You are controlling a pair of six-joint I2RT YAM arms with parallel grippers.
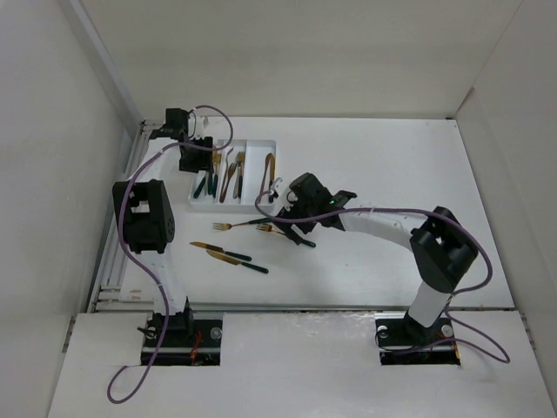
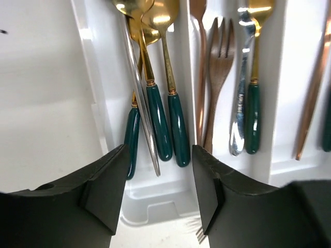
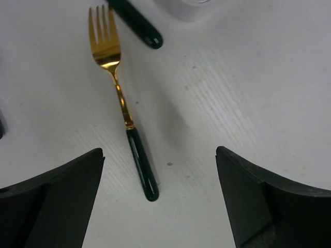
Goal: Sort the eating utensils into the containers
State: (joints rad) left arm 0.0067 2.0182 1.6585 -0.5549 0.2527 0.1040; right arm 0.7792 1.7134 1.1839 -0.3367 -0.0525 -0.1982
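Note:
The white tray (image 1: pixel 252 142) holds sorted eating utensils in its three containers. My left gripper (image 1: pixel 198 170) hovers open over the near end of the left container, where green-handled gold spoons (image 2: pixel 165 103) and a slim silver piece (image 2: pixel 139 93) lie; nothing is between its fingers (image 2: pixel 111 175). Forks (image 2: pixel 220 67) fill the middle container, and a copper piece (image 2: pixel 313 98) lies in the right one. My right gripper (image 1: pixel 290 222) is open above a gold fork with a dark green handle (image 3: pixel 124 108) on the table, whose handle end lies between the jaws, untouched.
Loose on the table are another fork (image 1: pixel 233 225) and two dark-handled knives (image 1: pixel 219 251) (image 1: pixel 244 262), left of the right gripper. A second dark handle (image 3: pixel 137 23) lies just beyond the fork's tines. White walls enclose the table on three sides.

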